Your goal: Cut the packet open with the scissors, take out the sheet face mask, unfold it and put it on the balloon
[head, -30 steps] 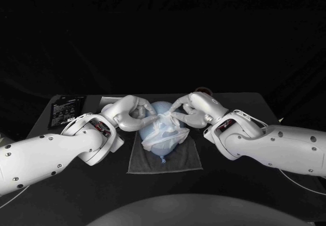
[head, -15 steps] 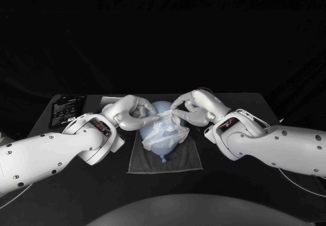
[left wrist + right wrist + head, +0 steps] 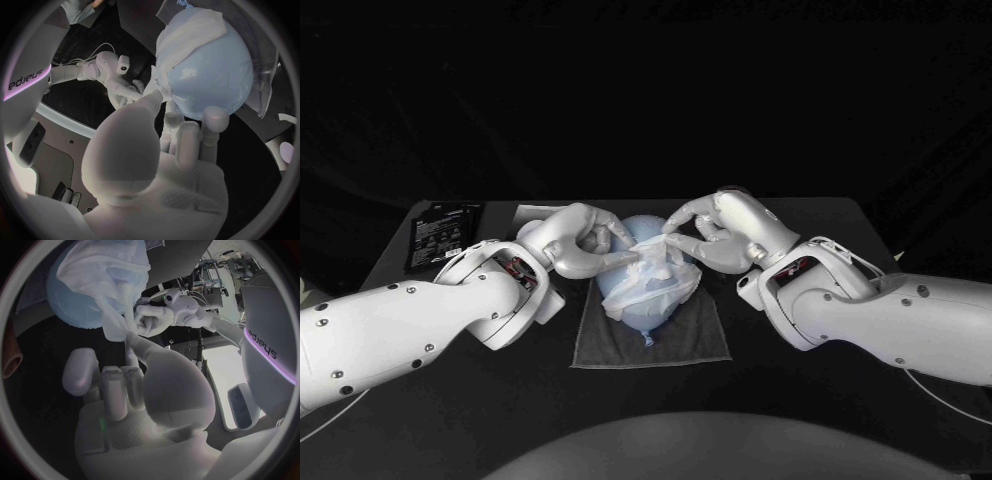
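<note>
Two hands pinch sheet face mask [image 3: 651, 278] over balloon [image 3: 640, 312]: left hand [image 3: 577, 238] at its 11 o'clock, right hand [image 3: 718, 228] at 1. Balloon lies on grey towel [image 3: 692, 340] mid-worktop [image 3: 826, 218]. Black packet [image 3: 440, 232] at worktop's 10 o'clock, contents hidden.

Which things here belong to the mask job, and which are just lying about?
Job: sheet mask, pinched by left hand and right hand; balloon under it; black packet, set aside.
Lying about: grey towel under the balloon; white item beside the packet.

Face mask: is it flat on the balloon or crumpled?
Crumpled. The white sheet face mask lies wrinkled and bunched over the pale blue balloon; the right hand pinches a twisted strand of it.
</note>
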`<state>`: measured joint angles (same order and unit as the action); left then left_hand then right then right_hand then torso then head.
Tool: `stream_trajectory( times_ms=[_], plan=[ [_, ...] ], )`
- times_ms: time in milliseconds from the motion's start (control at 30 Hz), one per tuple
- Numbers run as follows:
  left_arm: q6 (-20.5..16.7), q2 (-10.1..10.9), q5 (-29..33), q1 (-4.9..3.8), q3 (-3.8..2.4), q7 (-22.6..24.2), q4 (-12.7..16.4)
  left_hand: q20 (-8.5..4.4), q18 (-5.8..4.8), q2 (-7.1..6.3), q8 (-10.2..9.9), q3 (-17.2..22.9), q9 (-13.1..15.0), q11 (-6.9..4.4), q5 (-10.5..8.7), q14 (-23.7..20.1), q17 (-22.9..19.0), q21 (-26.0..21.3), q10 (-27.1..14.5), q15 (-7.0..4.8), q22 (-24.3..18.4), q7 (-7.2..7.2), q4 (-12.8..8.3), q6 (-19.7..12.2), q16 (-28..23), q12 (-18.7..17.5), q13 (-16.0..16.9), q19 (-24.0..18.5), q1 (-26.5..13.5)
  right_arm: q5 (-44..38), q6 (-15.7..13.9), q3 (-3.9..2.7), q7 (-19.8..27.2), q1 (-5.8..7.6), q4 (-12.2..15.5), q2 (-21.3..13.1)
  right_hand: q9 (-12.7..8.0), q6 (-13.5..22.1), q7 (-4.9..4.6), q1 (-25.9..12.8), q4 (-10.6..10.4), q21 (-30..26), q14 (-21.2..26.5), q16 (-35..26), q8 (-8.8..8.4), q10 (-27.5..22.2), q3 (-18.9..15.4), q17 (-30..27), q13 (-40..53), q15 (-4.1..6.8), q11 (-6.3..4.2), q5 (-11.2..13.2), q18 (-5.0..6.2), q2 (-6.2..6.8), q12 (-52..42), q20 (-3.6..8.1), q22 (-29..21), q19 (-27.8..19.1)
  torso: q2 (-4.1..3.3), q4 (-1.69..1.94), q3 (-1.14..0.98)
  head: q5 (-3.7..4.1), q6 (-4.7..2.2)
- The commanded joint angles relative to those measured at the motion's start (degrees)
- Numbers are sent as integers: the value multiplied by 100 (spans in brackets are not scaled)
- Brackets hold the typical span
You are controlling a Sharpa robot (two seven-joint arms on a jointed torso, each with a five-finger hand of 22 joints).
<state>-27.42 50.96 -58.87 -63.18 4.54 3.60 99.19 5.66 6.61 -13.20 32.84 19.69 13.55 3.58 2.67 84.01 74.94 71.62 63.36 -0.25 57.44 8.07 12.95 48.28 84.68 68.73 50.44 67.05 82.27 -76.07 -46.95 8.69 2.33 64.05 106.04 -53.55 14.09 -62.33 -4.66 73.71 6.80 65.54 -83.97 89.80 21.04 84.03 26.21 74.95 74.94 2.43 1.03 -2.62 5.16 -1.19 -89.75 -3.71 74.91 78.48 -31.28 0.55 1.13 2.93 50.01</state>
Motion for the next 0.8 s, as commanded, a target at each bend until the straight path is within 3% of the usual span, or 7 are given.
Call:
stream_trajectory(
  times_ms=[33,233,433,633,800],
  plan=[
    [117,-13,-98,0,-1,-91,6,-4,58,8,-14,2,-12,8,12,27,33,-14,-38,25,7,10,-51,36,2,-5,-15,51,85,-50,-152,-5,138,-2,75,-29,172,-22,-2,-8,4,33,-603,20,45,597,37,1505,1506,23,-52,-16,-23,-22,-25,8,853,47,1,2,2,-6,-1],
    [130,-20,-116,0,-1,-93,6,-4,56,50,-21,41,-22,8,13,29,36,-8,-30,26,17,11,-77,53,4,0,-7,58,155,-91,-165,-5,146,-12,192,-68,172,-22,-2,-8,4,33,-603,20,45,597,37,1505,1506,23,-52,-16,-23,-22,-25,8,853,47,2,3,3,-13,-1],
    [141,-25,-116,0,-1,-19,9,-20,48,208,-11,255,-43,-32,13,61,101,30,93,-5,75,-31,-168,191,32,67,113,103,377,-108,-176,-5,142,-16,195,-58,179,-20,-2,-18,2,36,-603,20,54,597,51,1505,1506,23,-51,-16,-24,-12,-25,8,854,48,-4,9,3,-18,-1],
    [142,-34,-116,0,-1,55,8,-39,36,214,-12,362,-60,-56,13,89,156,70,233,-26,134,-60,-217,291,55,159,264,146,432,-121,-188,-5,139,-17,192,-38,179,-20,-2,-18,2,36,-603,20,54,597,51,1505,1506,23,-51,-16,-24,-12,-25,8,854,48,-1,0,4,-30,-1],
    [208,-33,-100,0,-1,188,6,-94,24,369,38,685,-66,-145,15,142,266,126,420,-102,212,-158,-336,565,98,271,473,198,570,-131,-199,-5,136,-17,158,-38,179,-20,-2,-18,2,36,-603,20,54,597,51,1505,1506,23,-51,-16,-24,-12,-25,8,854,48,4,4,0,-27,-1]
  ],
)
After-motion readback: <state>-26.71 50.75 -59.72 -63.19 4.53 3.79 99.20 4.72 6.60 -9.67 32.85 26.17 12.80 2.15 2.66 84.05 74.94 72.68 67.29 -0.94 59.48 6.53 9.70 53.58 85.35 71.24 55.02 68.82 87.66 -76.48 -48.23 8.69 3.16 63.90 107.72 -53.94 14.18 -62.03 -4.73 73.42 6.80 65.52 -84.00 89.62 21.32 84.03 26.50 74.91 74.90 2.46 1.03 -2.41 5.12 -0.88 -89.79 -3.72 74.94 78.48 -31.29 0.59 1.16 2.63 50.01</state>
